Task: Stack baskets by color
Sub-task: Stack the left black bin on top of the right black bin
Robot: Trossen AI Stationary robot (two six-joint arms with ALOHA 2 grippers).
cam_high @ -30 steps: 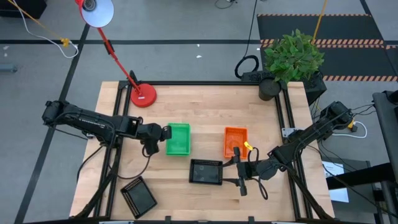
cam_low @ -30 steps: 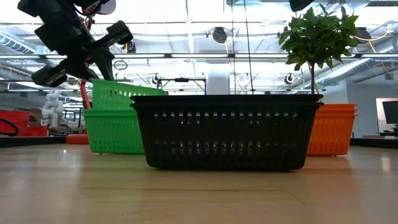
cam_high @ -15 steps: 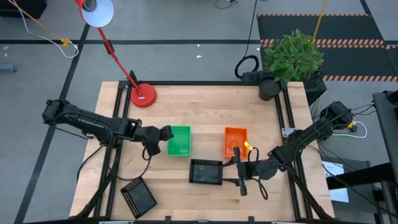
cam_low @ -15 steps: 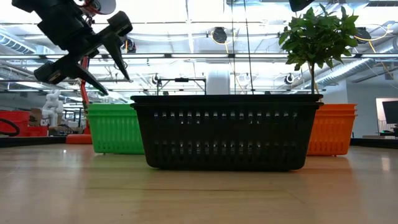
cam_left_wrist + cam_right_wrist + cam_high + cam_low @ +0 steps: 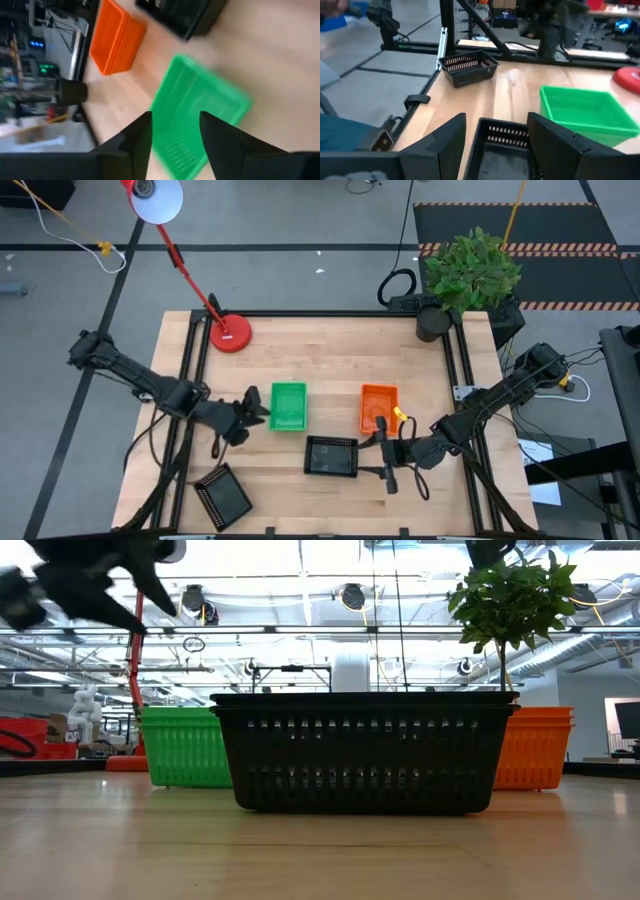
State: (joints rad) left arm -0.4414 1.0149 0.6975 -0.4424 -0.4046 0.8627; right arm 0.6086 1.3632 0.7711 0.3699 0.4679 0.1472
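The green stack (image 5: 288,405) sits at the table's centre, nested and square, with the orange stack (image 5: 378,408) at its 3 o'clock and a black basket (image 5: 331,456) at its 5 o'clock, between the two. A second black basket (image 5: 222,495) lies alone and skewed at the green stack's 7 o'clock, near the table's front left corner.

The left gripper (image 5: 252,409) hangs just beside the green stack at its 9 o'clock, fingers spread and holding nothing. The right gripper (image 5: 384,442) waits at the central black basket's 3 o'clock, jaws wide and empty.

Green and orange look finished, so black is probably next. To do it well, the left arm should swing clear of the green stack without clipping its rim, then come down over the stray black basket lined up with its slant. Pinching one long wall near its middle should keep the basket level for nesting.
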